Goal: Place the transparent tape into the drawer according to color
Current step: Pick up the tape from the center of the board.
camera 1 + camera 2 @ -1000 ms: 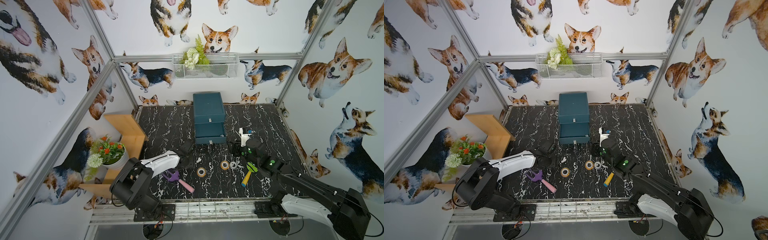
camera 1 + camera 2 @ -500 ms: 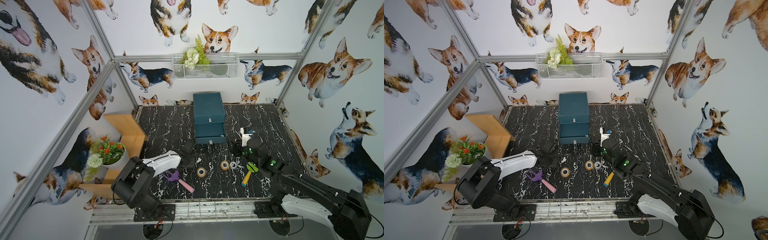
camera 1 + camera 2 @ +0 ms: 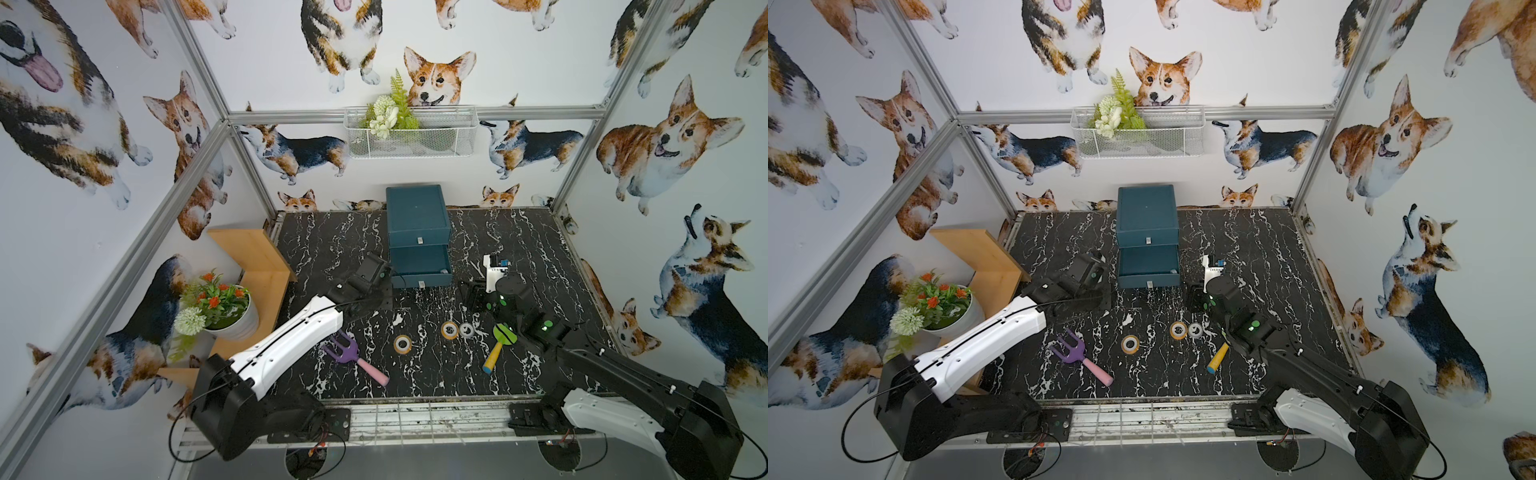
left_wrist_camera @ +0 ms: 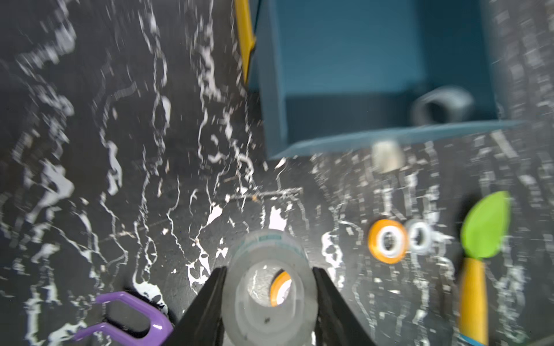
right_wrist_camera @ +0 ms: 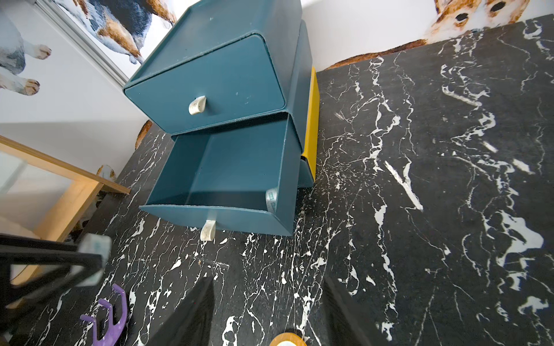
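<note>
**Clear tape roll**, see-through with a white core, sits clamped between the two black fingers of the left end effector, whose jaws are closed against its sides. In the right wrist view the same roll appears at the tips of that end effector, near the front of the open lower drawer.

A second clear roll stands on edge in that drawer's front right corner. Three more rolls lie flat on the black marbled bench:
- A lone orange roll lies apart from the others.
- A paired orange roll touches a small clear roll.

The green trowel lies just beside that pair. The purple rake lies near the left arm.

The right end effector is over the bench in front of the drawer unit. Its jaws are well apart with nothing between them. The upper drawer is closed.
</note>
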